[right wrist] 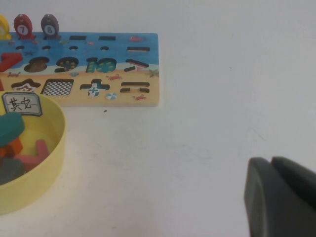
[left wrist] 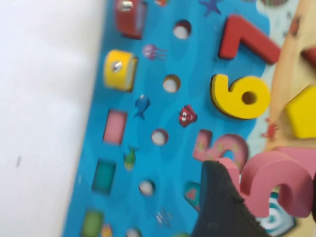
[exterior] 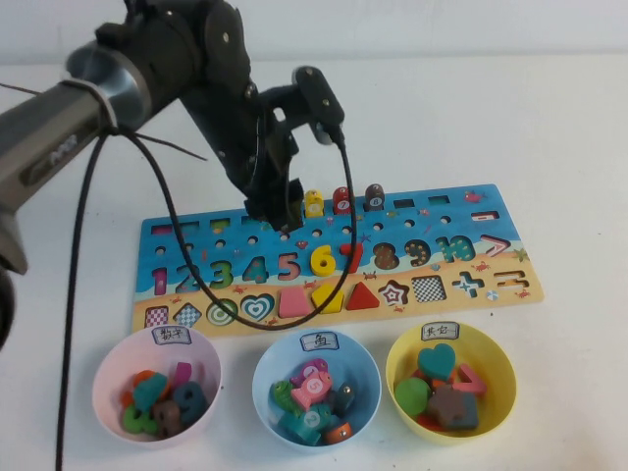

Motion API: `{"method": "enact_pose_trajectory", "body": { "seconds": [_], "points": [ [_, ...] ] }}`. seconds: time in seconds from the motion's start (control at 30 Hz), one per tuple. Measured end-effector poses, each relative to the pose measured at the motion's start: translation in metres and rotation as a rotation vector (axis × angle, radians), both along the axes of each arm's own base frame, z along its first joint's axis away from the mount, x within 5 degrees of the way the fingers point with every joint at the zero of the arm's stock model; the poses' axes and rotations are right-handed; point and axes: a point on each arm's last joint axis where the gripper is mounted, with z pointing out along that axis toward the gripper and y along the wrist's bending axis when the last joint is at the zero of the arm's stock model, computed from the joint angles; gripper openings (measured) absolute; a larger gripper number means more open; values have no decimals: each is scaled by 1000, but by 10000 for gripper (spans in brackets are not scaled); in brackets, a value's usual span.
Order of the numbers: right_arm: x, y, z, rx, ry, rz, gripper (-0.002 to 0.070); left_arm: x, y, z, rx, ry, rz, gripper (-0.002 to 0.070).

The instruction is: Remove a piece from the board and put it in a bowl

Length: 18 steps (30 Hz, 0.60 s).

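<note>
- Above the board, left gripper clamped on the pink 5, lifted beside its empty cut-out, near the yellow 6
- Off to the right over bare table, right gripper with fingers together, empty
- Near the front edge, pink bowl well below the 1

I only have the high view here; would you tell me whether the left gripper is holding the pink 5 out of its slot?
Observer: Yes. The left wrist view shows the pink 5 between the fingers of the left gripper, beside its empty recess in the board.
Operator: Thank you. And the right gripper, which I cannot see?
Observer: The right gripper is shut, over the bare table beside the yellow bowl.
</note>
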Motion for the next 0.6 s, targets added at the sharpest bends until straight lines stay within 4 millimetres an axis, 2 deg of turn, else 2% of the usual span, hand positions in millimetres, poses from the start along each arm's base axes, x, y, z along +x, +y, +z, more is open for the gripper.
{"method": "enact_pose_trajectory", "body": {
  "seconds": [0.1, 0.2, 0.5, 0.6],
  "points": [
    [0, 0, 0, 0, 0, 0, -17, -15, 8, 21, -66, -31, 136, 318],
    [0, 0, 0, 0, 0, 0, -17, -41, 23, 31, -129, -79, 229, 318],
    [0, 0, 0, 0, 0, 0, -17, -132, 71, 38, -279, -104, 487, 318],
    [0, 0, 0, 0, 0, 0, -17, -158, 85, 33, -317, -92, 559, 318]
  ]
}}
